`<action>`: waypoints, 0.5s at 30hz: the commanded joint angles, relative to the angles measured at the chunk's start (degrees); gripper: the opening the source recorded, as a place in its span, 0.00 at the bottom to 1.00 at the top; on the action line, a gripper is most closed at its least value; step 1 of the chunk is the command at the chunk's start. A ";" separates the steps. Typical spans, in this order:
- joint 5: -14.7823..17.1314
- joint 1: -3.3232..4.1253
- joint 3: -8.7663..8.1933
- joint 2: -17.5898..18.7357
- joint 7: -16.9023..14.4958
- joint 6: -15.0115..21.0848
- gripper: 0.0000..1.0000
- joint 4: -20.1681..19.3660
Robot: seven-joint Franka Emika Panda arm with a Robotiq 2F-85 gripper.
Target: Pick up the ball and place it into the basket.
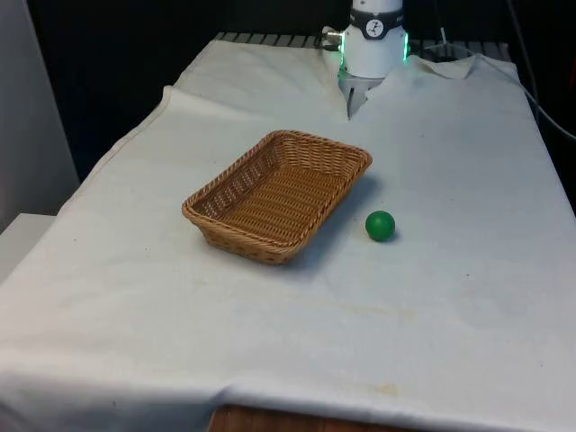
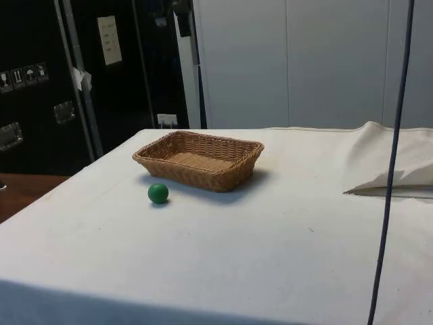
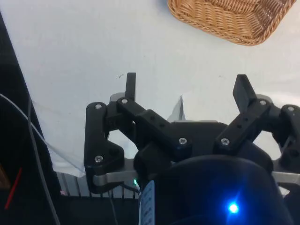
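The green ball [image 1: 380,225], lying at the basket's [image 1: 225,185] 3 o'clock, is judged light, smooth and easily rolled. It should be gripped across its middle. The pincer [image 3: 186,89] is spread wide, empty

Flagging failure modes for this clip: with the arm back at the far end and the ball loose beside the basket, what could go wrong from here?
1. The green ball sits free on the white cloth; a slightly off-centre descent could roll it away.
2. It lies near the wicker basket, so the open fingers might clip the basket's rim.
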 commanded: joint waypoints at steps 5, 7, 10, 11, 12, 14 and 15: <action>-0.34 0.23 0.40 0.17 1.09 0.17 1.00 0.00; -0.29 0.23 0.57 0.29 1.32 0.40 1.00 -0.11; -0.17 0.29 1.03 0.57 1.78 1.66 1.00 -0.57; 0.00 0.11 0.97 0.63 1.32 0.69 1.00 -0.23; -0.17 0.34 1.15 0.69 1.89 2.12 1.00 -0.74; -0.11 0.34 1.49 0.80 2.12 3.15 1.00 -1.20; -0.11 0.40 1.72 0.92 2.29 3.72 1.00 -1.43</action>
